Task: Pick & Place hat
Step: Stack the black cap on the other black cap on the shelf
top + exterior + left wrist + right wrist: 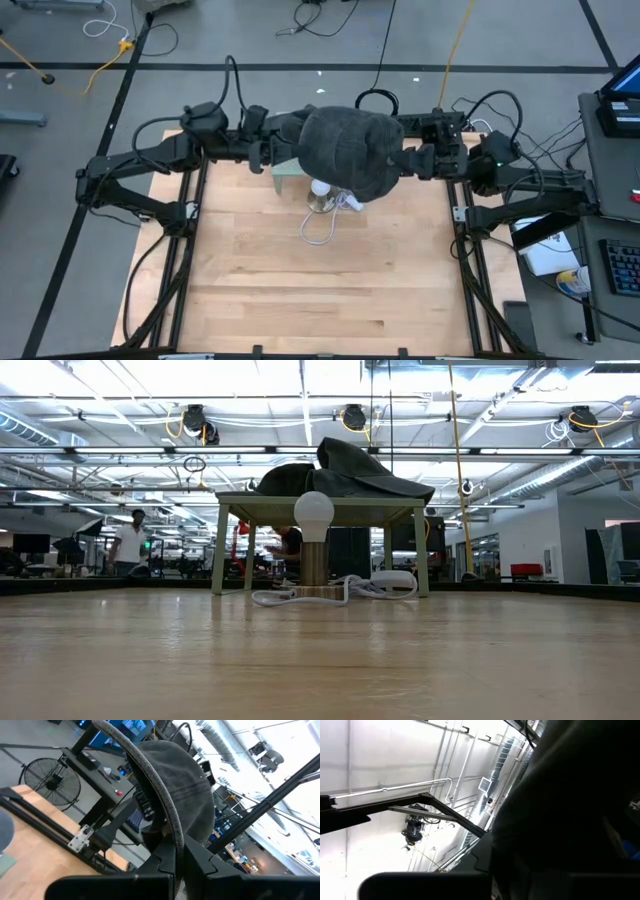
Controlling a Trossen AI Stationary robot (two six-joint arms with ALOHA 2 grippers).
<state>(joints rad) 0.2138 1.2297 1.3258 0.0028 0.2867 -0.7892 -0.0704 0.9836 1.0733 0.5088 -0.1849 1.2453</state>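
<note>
We see the left gripper (177, 862) clamped on the hat's (345, 150) brim at its left side. The right gripper (412, 160) meets the hat's right side; we cannot tell whether it grips. The hat hangs between them over a small green stand (320, 512), with a bulb (314, 515) and cable (320, 228) beneath.

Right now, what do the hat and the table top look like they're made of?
Hat: seemingly soft dark grey fabric, matte, with a stitched brim edge; it drapes and folds rather than holding a stiff shape. Table top: apparently light wood, smooth with a slight sheen; plank seams and grain show, though it could be laminate.
</note>
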